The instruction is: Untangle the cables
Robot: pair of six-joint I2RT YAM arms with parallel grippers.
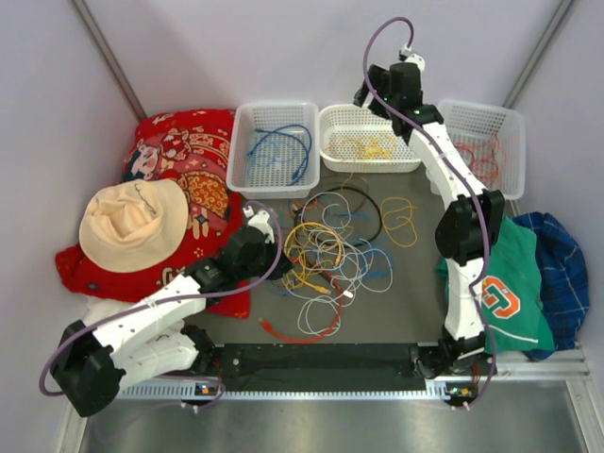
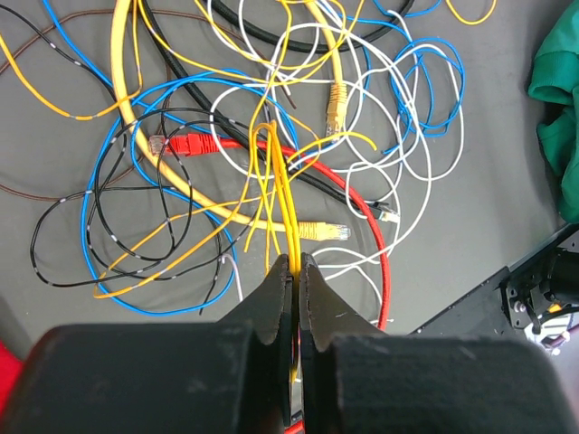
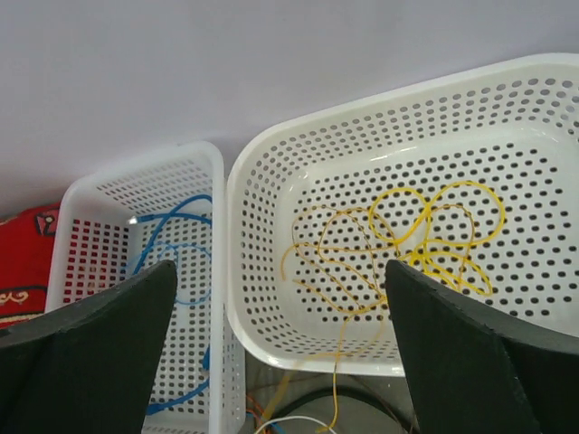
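The left gripper (image 2: 296,262) clenches thin yellow strands (image 2: 282,203) of the tangled cables (image 1: 326,250) mid-table; the right gripper (image 3: 279,271) hangs released, jaws wide, over the middle basket (image 3: 237,271) of yellow wire (image 3: 398,240). A slow, straight lift looks best, so neighbouring loops slip off rather than drag.

Grey table (image 1: 411,293), pale walls (image 1: 283,47) (lilac-tinged)

Bare table (image 1: 408,283) lies right of the cables (image 1: 326,250); baskets (image 1: 370,167) seemingly wall off the far side.
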